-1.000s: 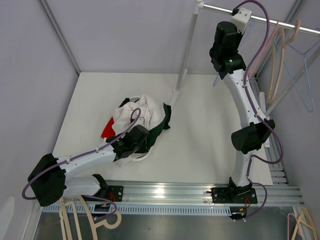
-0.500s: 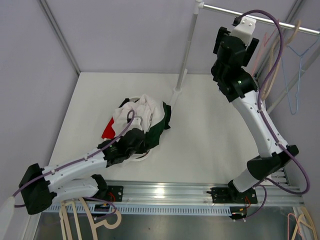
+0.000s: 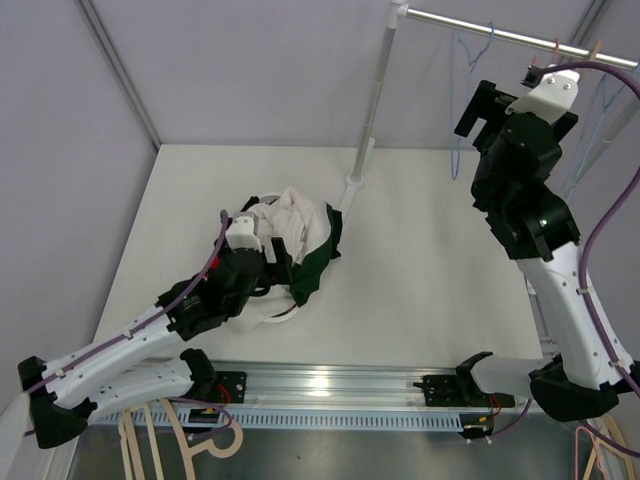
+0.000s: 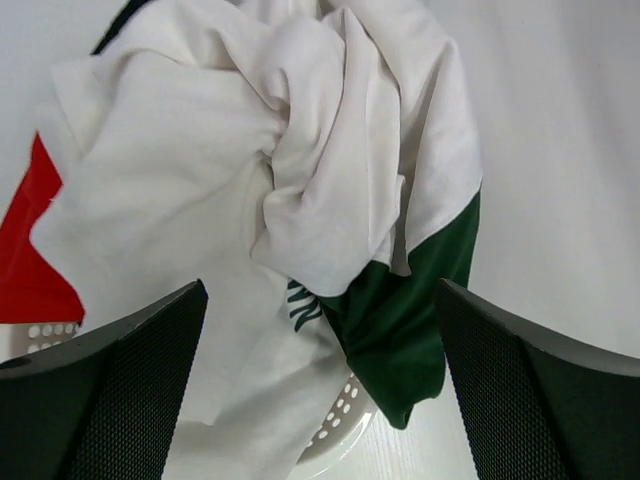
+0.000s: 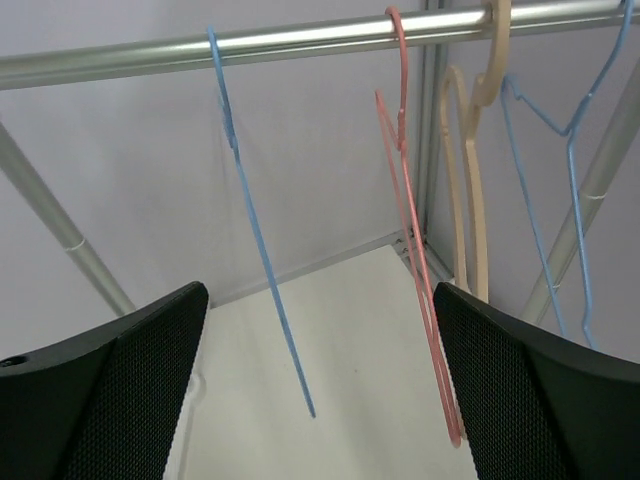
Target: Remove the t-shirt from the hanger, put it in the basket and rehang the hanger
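My left jaws, spread wide and empty, hang just above the crumpled t-shirt (image 4: 330, 200); my right jaws, open too, are well apart from it.

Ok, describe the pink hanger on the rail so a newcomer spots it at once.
Look at the metal rail across the top of the right wrist view. Between a lone blue hanger on the left and a beige hanger on the right hangs the pink hanger. It is the only pink one, thin wire, seen almost edge-on.
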You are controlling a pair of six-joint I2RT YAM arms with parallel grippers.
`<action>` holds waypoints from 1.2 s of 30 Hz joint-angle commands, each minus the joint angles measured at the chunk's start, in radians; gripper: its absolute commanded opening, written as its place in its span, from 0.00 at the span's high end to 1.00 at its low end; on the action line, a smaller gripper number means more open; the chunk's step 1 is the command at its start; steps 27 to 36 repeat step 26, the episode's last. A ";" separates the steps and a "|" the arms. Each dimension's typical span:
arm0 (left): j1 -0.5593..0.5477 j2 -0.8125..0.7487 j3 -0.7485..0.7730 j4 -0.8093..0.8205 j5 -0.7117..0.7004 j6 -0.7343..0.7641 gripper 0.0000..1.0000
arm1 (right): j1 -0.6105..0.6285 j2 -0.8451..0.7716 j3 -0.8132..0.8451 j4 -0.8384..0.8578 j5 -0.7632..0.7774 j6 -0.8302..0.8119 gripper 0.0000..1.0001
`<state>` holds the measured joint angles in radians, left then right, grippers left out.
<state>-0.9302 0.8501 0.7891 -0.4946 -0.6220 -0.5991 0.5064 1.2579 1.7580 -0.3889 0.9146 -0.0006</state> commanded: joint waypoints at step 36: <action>-0.006 -0.466 0.207 -0.228 0.071 0.211 0.00 | 0.014 -0.482 -0.572 -0.400 -0.895 0.319 0.00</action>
